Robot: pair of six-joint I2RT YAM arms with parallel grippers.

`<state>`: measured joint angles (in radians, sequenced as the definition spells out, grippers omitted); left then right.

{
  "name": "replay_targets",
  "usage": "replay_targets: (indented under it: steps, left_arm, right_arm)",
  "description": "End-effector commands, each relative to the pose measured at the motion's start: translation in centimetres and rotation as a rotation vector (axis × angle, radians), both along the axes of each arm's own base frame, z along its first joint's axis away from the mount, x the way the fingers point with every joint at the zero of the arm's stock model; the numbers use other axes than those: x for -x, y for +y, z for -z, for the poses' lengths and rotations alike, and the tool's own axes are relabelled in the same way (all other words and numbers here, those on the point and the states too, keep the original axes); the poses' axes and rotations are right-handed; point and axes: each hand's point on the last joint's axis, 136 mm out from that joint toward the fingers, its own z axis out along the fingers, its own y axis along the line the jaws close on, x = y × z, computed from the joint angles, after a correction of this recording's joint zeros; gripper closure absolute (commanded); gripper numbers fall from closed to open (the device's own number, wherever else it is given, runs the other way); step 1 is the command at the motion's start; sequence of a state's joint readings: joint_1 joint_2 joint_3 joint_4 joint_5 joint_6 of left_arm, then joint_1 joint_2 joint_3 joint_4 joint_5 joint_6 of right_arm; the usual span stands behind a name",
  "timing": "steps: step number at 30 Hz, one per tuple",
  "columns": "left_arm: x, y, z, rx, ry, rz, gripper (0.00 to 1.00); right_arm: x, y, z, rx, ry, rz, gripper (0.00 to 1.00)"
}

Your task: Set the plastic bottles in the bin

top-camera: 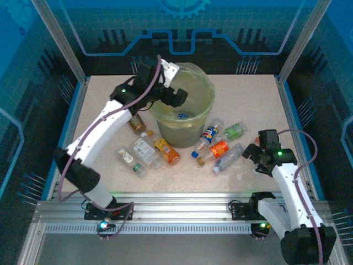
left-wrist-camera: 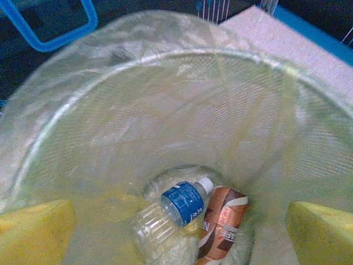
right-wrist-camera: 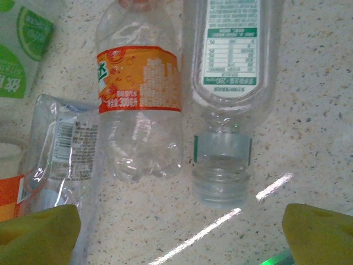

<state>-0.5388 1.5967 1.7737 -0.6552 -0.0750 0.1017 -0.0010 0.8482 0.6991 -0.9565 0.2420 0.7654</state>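
The bin (top-camera: 203, 108), a yellow-green bucket with a bag liner, stands at the back middle of the table. My left gripper (top-camera: 177, 97) hangs open over its left rim. In the left wrist view its yellow pads (left-wrist-camera: 34, 233) are spread wide above the bin's inside wall (left-wrist-camera: 165, 110); a clear blue-labelled bottle (left-wrist-camera: 182, 203) and a brown bottle (left-wrist-camera: 222, 222) lie at the bottom. My right gripper (top-camera: 252, 155) is open just right of a clear bottle (top-camera: 229, 158). The right wrist view has that bottle (right-wrist-camera: 229, 83) cap-first toward my gripper (right-wrist-camera: 179, 237), with an orange-labelled bottle (right-wrist-camera: 140, 105) beside it.
Several more bottles lie in front of the bin: a brown one (top-camera: 138, 124), a white-labelled one (top-camera: 146, 150), an orange one (top-camera: 167, 152), a blue-red one (top-camera: 208, 135) and a green one (top-camera: 234, 131). Blue panels and metal posts (top-camera: 60, 38) wall the table.
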Motion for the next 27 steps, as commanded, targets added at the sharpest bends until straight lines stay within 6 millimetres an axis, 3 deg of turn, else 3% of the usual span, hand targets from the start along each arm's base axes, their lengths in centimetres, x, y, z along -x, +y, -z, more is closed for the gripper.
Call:
replay_targets:
  steps: [1,7,12,20,27]
  left_arm:
    - [1.5,1.2,-2.1,0.096,-0.045,-0.045,0.01]
    - [4.7,3.9,-4.5,0.254,-0.157,-0.113,0.01]
    - [6.5,5.8,-4.7,0.345,-0.206,-0.168,0.01]
    - [7.7,7.8,-3.8,0.423,-0.232,-0.252,0.01]
    - [7.7,8.3,-2.9,0.42,-0.217,-0.279,0.01]
  right_arm:
    - [0.2,-0.9,0.1,0.001,0.006,0.017,0.06]
    - [-0.6,-2.8,0.2,-0.026,-0.001,0.073,0.11]
    - [-2.1,-4.4,0.4,-0.095,-0.031,0.106,0.17]
    - [-4.8,-5.8,1.1,-0.181,-0.033,0.094,0.2]
    - [-5.7,-6.6,2.0,-0.189,-0.004,0.095,0.21]
